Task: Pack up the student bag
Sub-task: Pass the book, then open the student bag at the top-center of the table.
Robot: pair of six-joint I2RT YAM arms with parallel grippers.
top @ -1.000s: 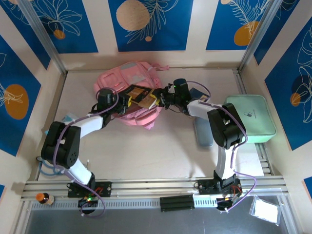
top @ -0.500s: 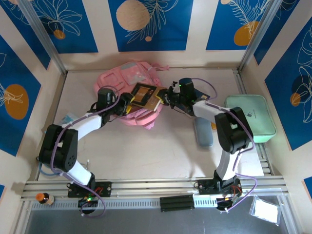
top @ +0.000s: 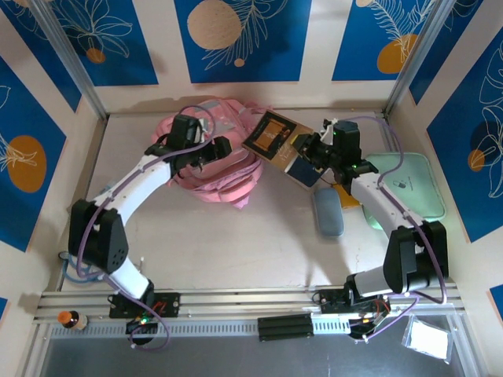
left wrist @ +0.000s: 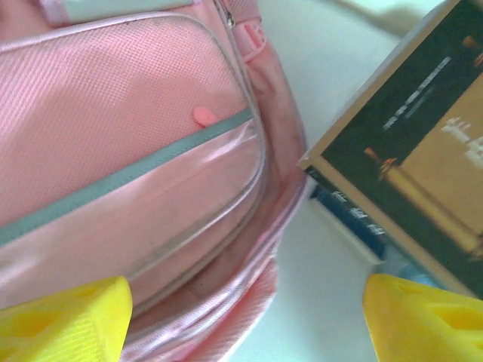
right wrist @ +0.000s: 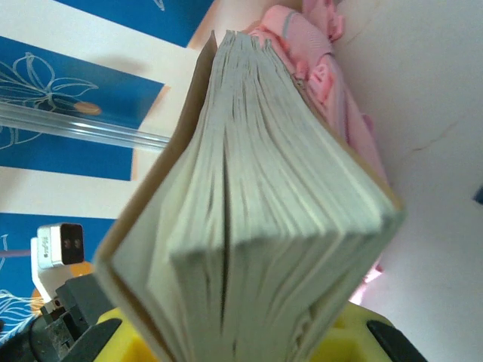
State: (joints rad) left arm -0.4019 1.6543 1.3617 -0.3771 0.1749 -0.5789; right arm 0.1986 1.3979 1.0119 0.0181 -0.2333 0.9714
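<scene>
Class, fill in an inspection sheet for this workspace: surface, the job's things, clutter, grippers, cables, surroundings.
surface: pale table, smooth, with a metal rail along the near edge.
job's things: pink student bag slumped at the far side; book held up to its right.
clutter: mint-green case on the right; grey-blue pouch beside it; small orange item on the front rail.
grippers: left gripper open over the bag; right gripper shut on the book.
cables: purple cables run along both arms.
surroundings: blue leaf-print wall panels.
</scene>
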